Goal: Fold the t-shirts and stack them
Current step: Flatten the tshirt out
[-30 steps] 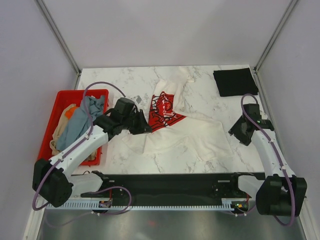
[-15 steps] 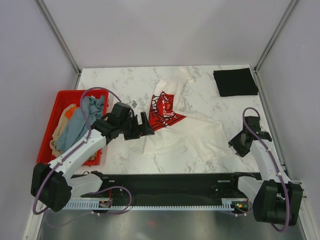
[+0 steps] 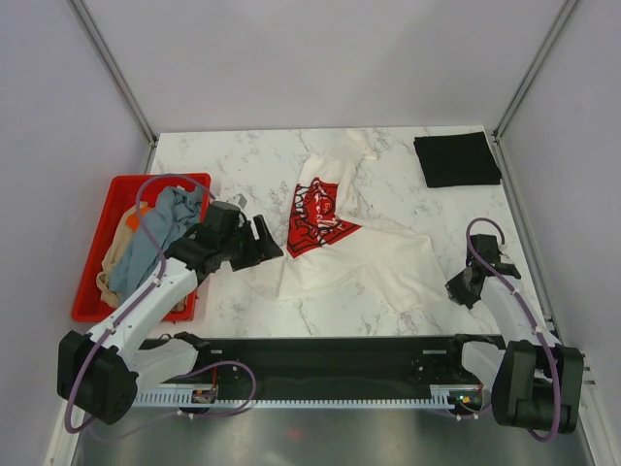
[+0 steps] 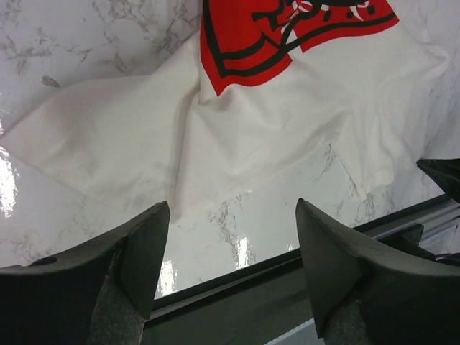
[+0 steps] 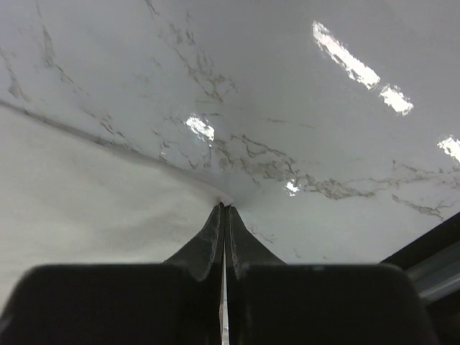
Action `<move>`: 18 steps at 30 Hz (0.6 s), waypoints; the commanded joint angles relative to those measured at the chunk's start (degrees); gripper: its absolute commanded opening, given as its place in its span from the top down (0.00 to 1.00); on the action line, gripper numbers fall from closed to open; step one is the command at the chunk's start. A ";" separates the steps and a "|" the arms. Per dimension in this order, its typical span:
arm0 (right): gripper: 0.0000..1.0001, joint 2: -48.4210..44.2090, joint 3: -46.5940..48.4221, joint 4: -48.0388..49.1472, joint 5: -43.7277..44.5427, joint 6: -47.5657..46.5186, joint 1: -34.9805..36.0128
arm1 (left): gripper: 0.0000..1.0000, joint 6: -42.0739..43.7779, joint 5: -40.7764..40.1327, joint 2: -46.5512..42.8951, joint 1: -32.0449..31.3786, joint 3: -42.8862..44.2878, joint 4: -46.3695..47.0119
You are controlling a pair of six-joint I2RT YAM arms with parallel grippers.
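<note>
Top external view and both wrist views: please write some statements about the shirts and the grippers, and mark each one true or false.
1. The black shirt lies folded at the far right corner of the table. True.
2. The left gripper holds the cream-white shirt. False: its jaws stand open and empty, beside the shirt's edge.
3. The right gripper is wide open. False: it is shut, with its tips at the cream-white shirt's edge.
4. A grey-blue shirt lies in the red crate. True.
</note>
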 commanded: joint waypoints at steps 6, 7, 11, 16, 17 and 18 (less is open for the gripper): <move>1.00 -7.44 5.78 -1.01 5.54 -0.96 -0.12 | 0.25 -6.11 -9.03 0.07 1.44 -2.09 0.55; 1.00 -10.15 7.03 -2.34 6.24 -0.53 -0.12 | 0.26 -7.43 -10.86 0.42 1.53 -3.14 0.64; 1.00 -14.65 12.82 -6.73 6.95 0.44 -0.12 | 0.29 -12.80 -12.64 3.76 2.14 -5.35 0.64; 1.00 -17.55 16.09 -9.29 6.86 -0.44 -0.12 | 0.29 -13.86 -14.22 10.26 2.32 -4.74 0.64; 1.00 -17.99 17.05 -9.73 6.87 -0.70 -0.12 | 0.30 -14.21 -14.48 10.71 2.32 -4.65 0.55; 1.00 -18.61 17.41 -9.82 6.78 -0.70 -0.12 | 0.30 -14.65 -15.35 11.06 2.32 -4.82 0.55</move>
